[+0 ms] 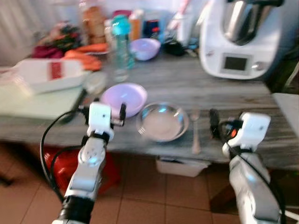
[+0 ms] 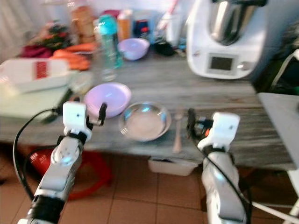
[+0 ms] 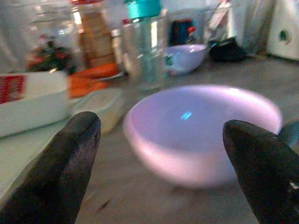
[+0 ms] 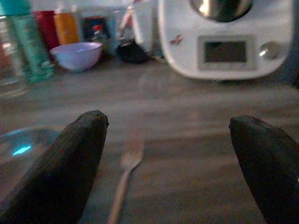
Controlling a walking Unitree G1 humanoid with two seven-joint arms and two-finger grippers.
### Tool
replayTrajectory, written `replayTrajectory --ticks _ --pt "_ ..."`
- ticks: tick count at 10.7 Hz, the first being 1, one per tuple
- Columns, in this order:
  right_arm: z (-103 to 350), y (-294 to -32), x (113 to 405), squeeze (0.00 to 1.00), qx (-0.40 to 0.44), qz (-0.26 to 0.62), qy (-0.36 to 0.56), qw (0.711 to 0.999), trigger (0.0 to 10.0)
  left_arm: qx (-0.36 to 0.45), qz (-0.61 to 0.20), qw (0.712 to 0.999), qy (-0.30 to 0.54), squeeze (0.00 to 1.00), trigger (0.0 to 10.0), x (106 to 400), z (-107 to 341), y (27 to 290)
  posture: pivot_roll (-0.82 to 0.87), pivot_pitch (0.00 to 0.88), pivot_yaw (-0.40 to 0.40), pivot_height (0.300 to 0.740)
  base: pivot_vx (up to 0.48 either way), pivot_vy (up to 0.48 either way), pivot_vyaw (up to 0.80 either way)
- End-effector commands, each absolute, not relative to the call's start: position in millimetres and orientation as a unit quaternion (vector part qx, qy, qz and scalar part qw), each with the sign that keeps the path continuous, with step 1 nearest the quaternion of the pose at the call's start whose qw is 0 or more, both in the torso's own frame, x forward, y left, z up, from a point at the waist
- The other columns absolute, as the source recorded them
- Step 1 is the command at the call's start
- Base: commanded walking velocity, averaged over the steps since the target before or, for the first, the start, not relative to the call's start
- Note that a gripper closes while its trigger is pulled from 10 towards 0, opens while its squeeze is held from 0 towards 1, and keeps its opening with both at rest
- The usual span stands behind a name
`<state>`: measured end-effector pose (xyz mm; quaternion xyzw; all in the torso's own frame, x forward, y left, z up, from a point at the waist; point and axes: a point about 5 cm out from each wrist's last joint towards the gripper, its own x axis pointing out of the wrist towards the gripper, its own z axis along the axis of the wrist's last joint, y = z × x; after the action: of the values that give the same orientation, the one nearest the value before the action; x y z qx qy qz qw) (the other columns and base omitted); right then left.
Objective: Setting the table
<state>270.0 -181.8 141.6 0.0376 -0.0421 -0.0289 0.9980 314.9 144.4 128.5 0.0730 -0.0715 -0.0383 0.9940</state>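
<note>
A lilac bowl sits near the front edge of the grey wooden table. Beside it to the right is a shiny metal bowl, then a fork lying with its handle toward me. My left gripper hovers open just in front of the lilac bowl, its fingers spread less wide than the bowl. My right gripper is open at the table's front edge, right of the fork, with nothing between its fingers.
A white kitchen machine stands back right. A second lilac bowl, a teal-capped bottle, jars and carrots crowd the back. A white dish and green board lie left. A red item and white box sit below.
</note>
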Motion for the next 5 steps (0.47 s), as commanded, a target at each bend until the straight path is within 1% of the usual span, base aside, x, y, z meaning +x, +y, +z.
replayTrajectory --ticks 1,3,5 --pt "144 -182 265 0.0 0.034 -0.023 -0.055 0.998 10.0 0.084 -0.044 0.993 -0.068 0.0 10.0 312 125 147 -0.01 0.0 0.004 0.74 -0.3 0.0 0.0" --pt "134 -186 252 0.0 0.023 -0.021 -0.049 0.998 10.0 0.102 -0.039 0.993 -0.053 0.0 10.0 301 116 160 0.0 0.0 0.014 0.74 -0.313 0.0 0.0" --pt "128 -190 247 0.0 0.019 -0.028 -0.039 0.999 10.0 0.107 -0.038 0.993 -0.043 0.0 10.0 294 110 166 0.0 0.0 0.017 0.74 -0.324 0.0 0.0"
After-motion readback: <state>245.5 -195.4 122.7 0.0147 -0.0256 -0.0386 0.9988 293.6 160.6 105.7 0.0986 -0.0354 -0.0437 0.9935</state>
